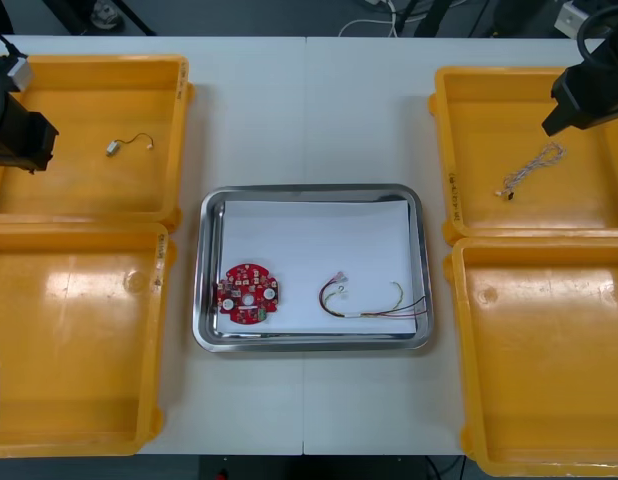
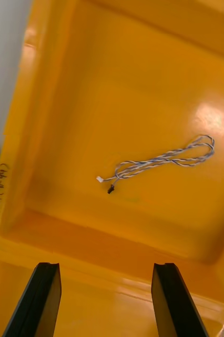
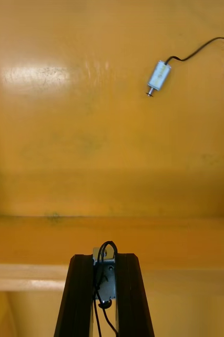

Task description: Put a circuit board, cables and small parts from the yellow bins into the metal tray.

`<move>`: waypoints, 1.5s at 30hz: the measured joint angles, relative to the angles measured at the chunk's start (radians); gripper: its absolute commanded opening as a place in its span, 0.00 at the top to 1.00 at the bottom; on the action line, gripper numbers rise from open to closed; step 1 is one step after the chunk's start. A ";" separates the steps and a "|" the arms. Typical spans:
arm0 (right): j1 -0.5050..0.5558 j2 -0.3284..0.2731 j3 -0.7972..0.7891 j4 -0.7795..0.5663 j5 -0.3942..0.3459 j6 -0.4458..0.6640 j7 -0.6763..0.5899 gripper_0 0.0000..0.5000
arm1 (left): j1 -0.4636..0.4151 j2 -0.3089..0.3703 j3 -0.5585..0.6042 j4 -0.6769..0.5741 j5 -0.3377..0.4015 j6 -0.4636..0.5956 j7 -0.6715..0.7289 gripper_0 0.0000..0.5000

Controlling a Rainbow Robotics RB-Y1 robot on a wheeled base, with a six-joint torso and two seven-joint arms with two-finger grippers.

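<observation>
Our left gripper (image 3: 105, 259) squeezes a small metal part (image 3: 106, 276) between its fingers, up over the yellow bin (image 1: 69, 175) left of the metal tray (image 1: 314, 190). Our right gripper (image 2: 107, 271) holds its fingers wide apart over a twisted blue and white cable (image 2: 159, 160), right of the tray. Inside the tray lie a red circuit board (image 1: 248, 294) and a red and yellow cable (image 1: 367, 300).

The left pincer (image 3: 105, 259) has two flat, matt black fingers (image 3: 83, 295) with squared tips. The right pincer (image 2: 107, 271) has the same black slab fingers (image 2: 44, 303), with bevelled edges. Seen from above, the left arm (image 1: 14, 130) and right arm (image 1: 589, 90) are blocky black housings.
</observation>
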 measured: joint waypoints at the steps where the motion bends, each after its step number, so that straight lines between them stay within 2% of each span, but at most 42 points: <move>1: -0.005 0.000 -0.004 0.017 0.020 0.000 0.000 0.00 | 0.004 -0.001 0.000 -0.023 0.000 0.016 0.000 1.00; 5: -0.011 0.000 -0.019 0.050 0.089 0.000 0.000 0.00 | 0.008 -0.015 -0.001 -0.103 0.001 0.065 0.002 1.00; 11: -0.020 0.000 -0.037 0.106 0.158 0.000 -0.001 0.00 | 0.016 -0.058 -0.011 -0.229 0.006 0.069 0.046 1.00; 20: -0.041 0.001 -0.061 0.183 0.196 0.000 -0.026 0.00 | 0.087 -0.093 -0.136 -0.394 0.032 0.069 0.363 1.00; 24: -0.078 0.013 -0.062 0.268 0.239 0.000 -0.047 0.00 | 0.108 -0.107 -0.208 -0.442 0.045 0.069 0.418 1.00; 29: -0.159 0.052 -0.076 0.416 0.311 0.000 -0.047 0.00 | 0.111 -0.116 -0.309 -0.476 0.073 0.070 0.437 1.00; 33: -0.203 0.078 -0.090 0.486 0.344 -0.012 -0.048 0.00 | 0.111 -0.117 -0.381 -0.492 0.105 0.070 0.543 1.00; 40: -0.224 0.086 -0.099 0.541 0.359 -0.063 -0.114 0.00 | 0.111 -0.117 -0.510 -0.494 0.111 0.035 0.868 1.00; 45: -0.245 0.086 -0.134 0.623 0.359 -0.098 -0.159 0.00 | 0.111 -0.117 -0.581 -0.494 0.111 -0.001 0.891 1.00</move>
